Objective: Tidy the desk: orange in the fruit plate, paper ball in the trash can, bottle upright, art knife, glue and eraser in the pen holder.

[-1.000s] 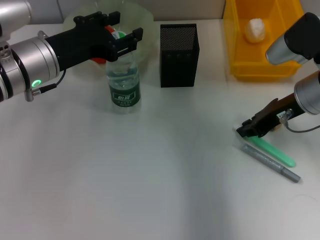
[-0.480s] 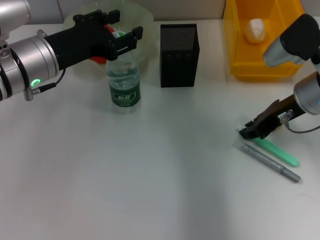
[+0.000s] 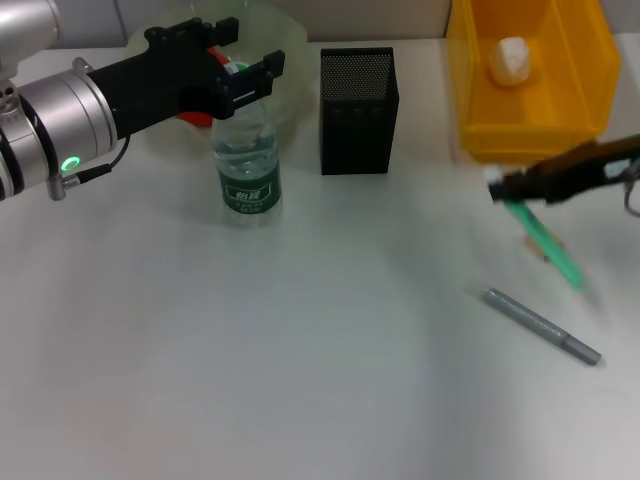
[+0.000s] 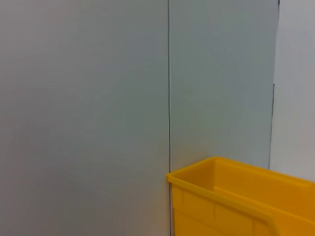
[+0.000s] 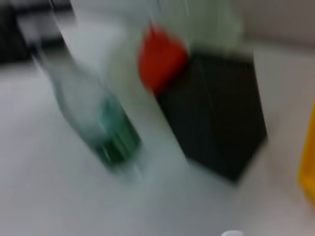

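The bottle stands upright on the table. My left gripper is open around its cap. The orange lies in the fruit plate, mostly hidden behind my left gripper. My right gripper is shut on the green art knife and holds it tilted above the table, right of the pen holder. A small tan block, the eraser, shows partly behind the knife. The grey glue stick lies on the table. The paper ball is in the trash can.
The right wrist view shows the bottle, the orange and the pen holder. The left wrist view shows a wall and a corner of the trash can.
My right gripper has lifted the green art knife off the table and moved it up and back, toward the trash can's front. The left arm has not moved.
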Robot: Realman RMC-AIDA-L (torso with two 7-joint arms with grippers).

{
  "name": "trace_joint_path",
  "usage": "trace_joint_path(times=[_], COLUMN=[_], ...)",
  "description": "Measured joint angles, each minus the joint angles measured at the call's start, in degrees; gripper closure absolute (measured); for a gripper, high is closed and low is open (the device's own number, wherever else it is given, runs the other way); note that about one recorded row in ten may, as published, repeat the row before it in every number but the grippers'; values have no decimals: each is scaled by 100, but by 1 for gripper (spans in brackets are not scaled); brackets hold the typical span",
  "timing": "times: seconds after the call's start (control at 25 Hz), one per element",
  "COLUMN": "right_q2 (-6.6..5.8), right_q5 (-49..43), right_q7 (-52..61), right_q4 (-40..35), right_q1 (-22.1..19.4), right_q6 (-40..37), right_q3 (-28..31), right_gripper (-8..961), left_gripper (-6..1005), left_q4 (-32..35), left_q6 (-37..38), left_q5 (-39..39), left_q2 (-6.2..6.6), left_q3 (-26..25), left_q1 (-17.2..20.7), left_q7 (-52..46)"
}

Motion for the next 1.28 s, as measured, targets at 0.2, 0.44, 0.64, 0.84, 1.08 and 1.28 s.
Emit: trace_joint_path(times=[0.2, 0.44, 0.64, 0.84, 1.08, 1.28], right_q2=[-203, 20, 148, 157, 183, 178], right_q5=[2302, 4634, 4617, 4741, 5083, 5215], right_q7=[-1320, -4303, -4978, -5881, -6801, -6959], right_q4=[940, 2569, 2926, 3576, 4047, 4231], right_q1=[-338, -138, 319, 938, 1363, 1479], right_q6=[21, 650, 1195, 1625, 1858, 1976], right_q3=[683, 852, 769, 769, 755, 721], right_gripper=[755, 750, 746, 743, 738, 734], left_gripper=[346, 346, 347, 347, 346, 346], left_q4=[-15, -210, -217, -270, -439, -506], left_q6=[-25, -6, 16, 101, 244, 251], left_q5=[-151, -759, -1045, -1337, -1574, -1582], left_q2=[-14, -14, -13, -13, -8, -9], left_q3=[-3, 8, 51, 55, 10, 7], left_q1=[0, 64, 197, 321, 384, 383], left_q7=[64, 513, 796, 1063, 1237, 1265])
